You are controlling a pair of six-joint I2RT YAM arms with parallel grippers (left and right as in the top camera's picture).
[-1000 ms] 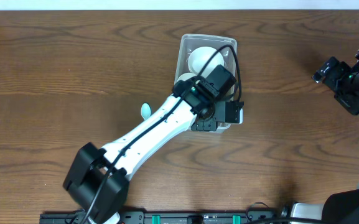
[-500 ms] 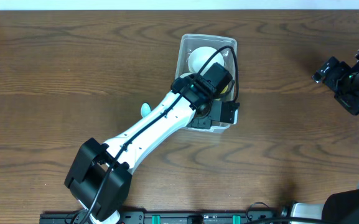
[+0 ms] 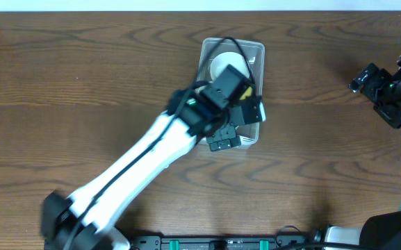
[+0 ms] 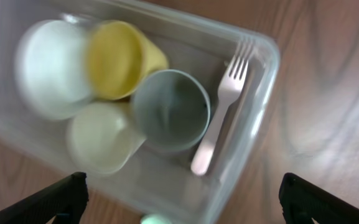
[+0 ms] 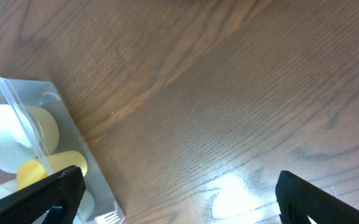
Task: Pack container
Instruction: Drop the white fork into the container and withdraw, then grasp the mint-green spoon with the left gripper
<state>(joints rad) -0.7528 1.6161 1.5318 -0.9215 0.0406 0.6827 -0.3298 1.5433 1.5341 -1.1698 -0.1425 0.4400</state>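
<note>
The clear container (image 3: 233, 44) stands at the table's middle back, and my left gripper (image 3: 240, 128) hangs open above its near end with nothing between the jaws. In the left wrist view the container (image 4: 271, 57) holds a white cup (image 4: 47, 68), a yellow cup (image 4: 120, 59), a grey cup (image 4: 170, 109), a cream cup (image 4: 101, 144) and a pale fork (image 4: 223, 115) along one wall. My left gripper (image 4: 182, 205) is open above it. My right gripper (image 5: 179, 202) is open over bare wood, to the right of the container (image 5: 50, 94).
A mint-green rounded thing (image 4: 154, 219), blurred, lies on the wood just outside the container's left wall. In the overhead view my right gripper (image 3: 377, 87) is at the far right edge of the table. Dark wooden tabletop (image 3: 82, 83) surrounds the container.
My left gripper has gone from shut to open over the container's near end, and the left arm has swung leftward and looks raised. The right arm has not moved.
</note>
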